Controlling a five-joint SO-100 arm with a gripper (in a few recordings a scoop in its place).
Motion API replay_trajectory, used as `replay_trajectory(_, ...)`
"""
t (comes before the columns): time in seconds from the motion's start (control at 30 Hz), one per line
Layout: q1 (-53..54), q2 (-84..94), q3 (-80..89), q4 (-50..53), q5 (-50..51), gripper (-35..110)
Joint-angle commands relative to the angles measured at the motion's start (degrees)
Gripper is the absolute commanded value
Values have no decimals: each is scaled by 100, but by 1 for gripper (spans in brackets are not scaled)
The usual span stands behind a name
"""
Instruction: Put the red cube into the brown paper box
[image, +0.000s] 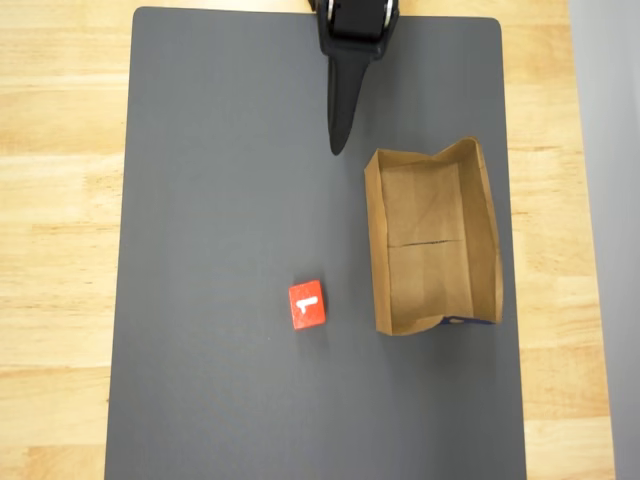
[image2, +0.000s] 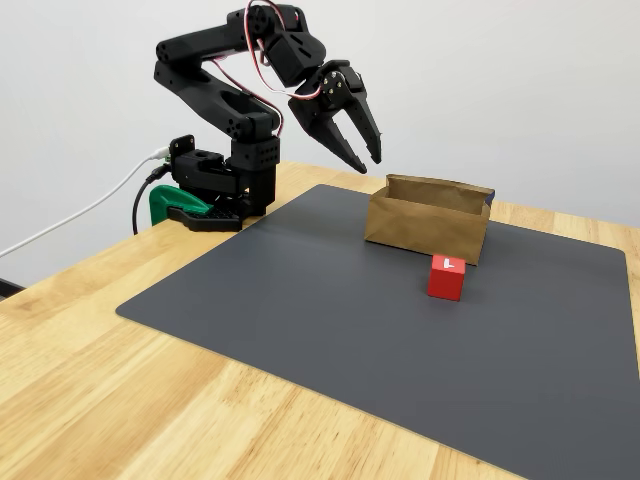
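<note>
The red cube (image: 307, 304) with a white mark on top sits on the dark grey mat, a short way left of the brown paper box (image: 425, 240) in the overhead view. In the fixed view the red cube (image2: 447, 277) stands just in front of the box (image2: 425, 228). The box is open-topped and empty, with a crease across its floor. My black gripper (image2: 367, 162) hangs in the air above the mat's far edge, behind and left of the box, pointing down. Its fingers stand slightly apart with nothing between them. From overhead, the gripper (image: 340, 148) points toward the red cube.
The grey mat (image: 220, 200) covers most of a wooden table (image: 60, 200). My arm's base (image2: 215, 190) is fixed at the table's far edge with a green clamp (image2: 175, 203) and cables. The mat's left half and front are free.
</note>
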Motion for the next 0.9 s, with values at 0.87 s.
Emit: replay_trajectory(0.87, 589, -5247, -2971, -888, -633, 25)
